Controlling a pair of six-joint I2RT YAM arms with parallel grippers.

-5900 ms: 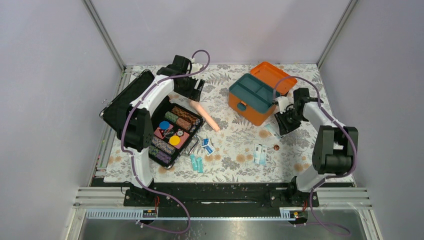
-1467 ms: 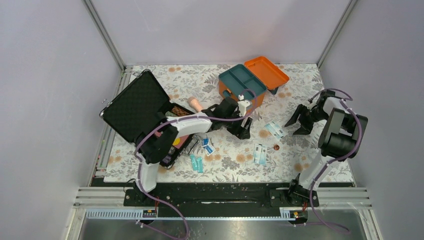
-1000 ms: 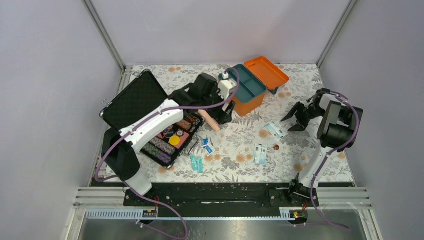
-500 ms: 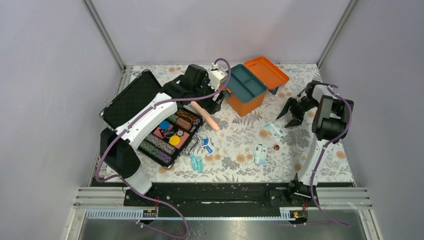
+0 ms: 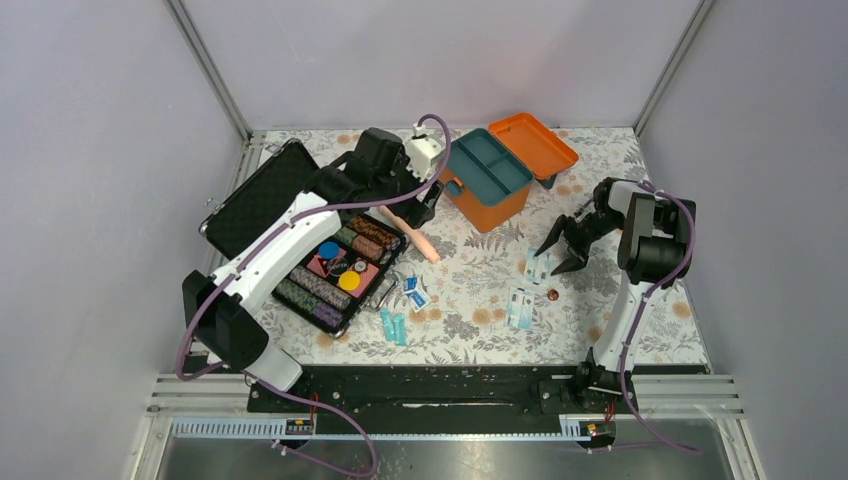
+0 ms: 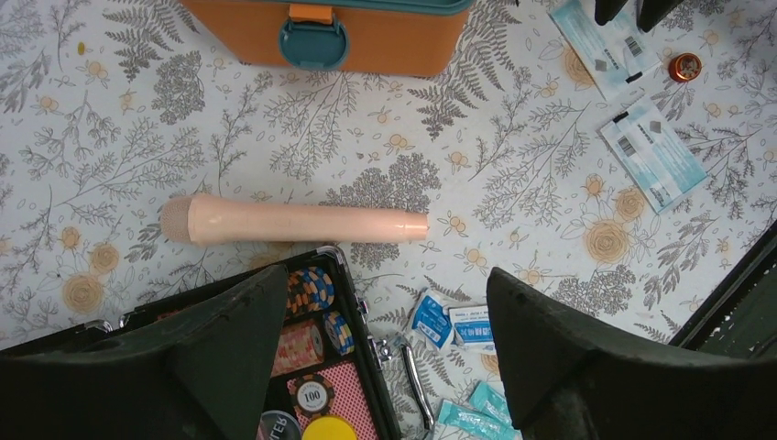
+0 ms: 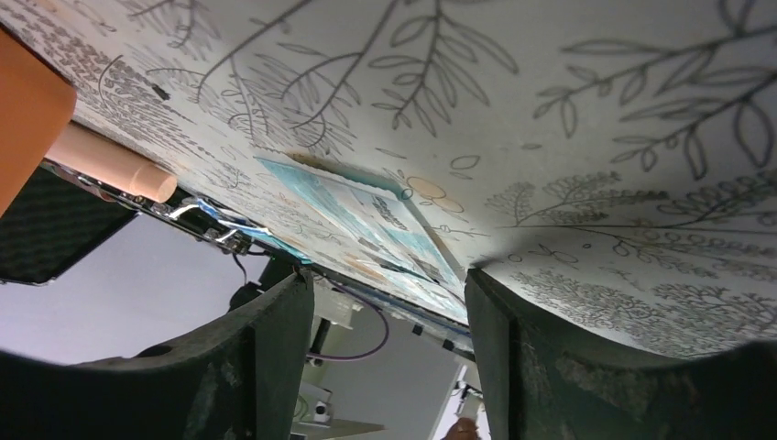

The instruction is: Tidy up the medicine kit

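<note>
The medicine kit [image 5: 488, 195] is a small orange box at the back centre, its orange lid [image 5: 533, 146] hinged open and its dark teal divided tray [image 5: 487, 170] showing. Its front and teal latch [image 6: 314, 42] fill the top of the left wrist view. My left gripper [image 5: 420, 205] [image 6: 385, 275] hangs open just left of the kit, above a peach cylinder [image 5: 412, 232] [image 6: 293, 223], holding nothing. My right gripper [image 5: 558, 252] [image 7: 387, 280] is open and low over the cloth, right beside a pale teal packet [image 5: 537, 267] [image 7: 366, 220], nothing between its fingers.
An open black case [image 5: 340, 268] of striped chip stacks lies at the left, its lid [image 5: 262, 200] raised. On the floral cloth lie a second packet [image 5: 519, 307], a small brown cap [image 5: 551, 295], blue sachets [image 5: 415, 292] [image 6: 454, 321] and teal sachets [image 5: 393, 325].
The left arm has drawn back and left, from in front of the kit to beside it. The right gripper has swung left and nearer, down to the teal packet. Both stay open.
</note>
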